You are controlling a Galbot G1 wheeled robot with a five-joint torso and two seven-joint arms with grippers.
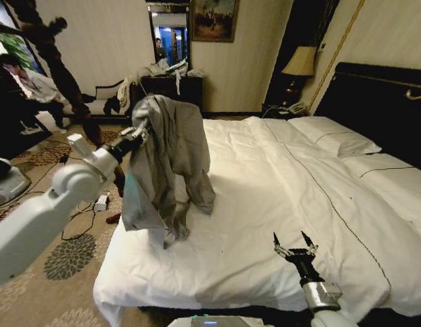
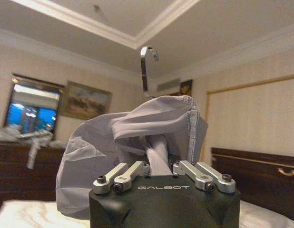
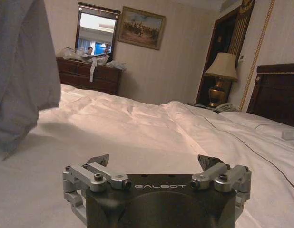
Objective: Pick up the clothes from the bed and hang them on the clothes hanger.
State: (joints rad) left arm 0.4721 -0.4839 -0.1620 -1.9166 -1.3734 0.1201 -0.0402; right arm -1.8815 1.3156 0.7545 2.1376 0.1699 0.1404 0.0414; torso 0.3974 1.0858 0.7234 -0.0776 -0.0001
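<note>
I am holding the left gripper [image 1: 137,131] up over the bed's [image 1: 265,204] left edge, its fingers clenched on the hanger [image 2: 146,71], whose silver hook is sticking up above the cloth in the left wrist view. The shirt [image 1: 171,163] is draped over that hanger and hanging down in creased folds, its lower hem above the duvet. I am keeping the right gripper [image 1: 294,243] low over the near edge of the bed, well apart from the shirt, its fingers [image 3: 100,161] spread and grasping nothing.
</note>
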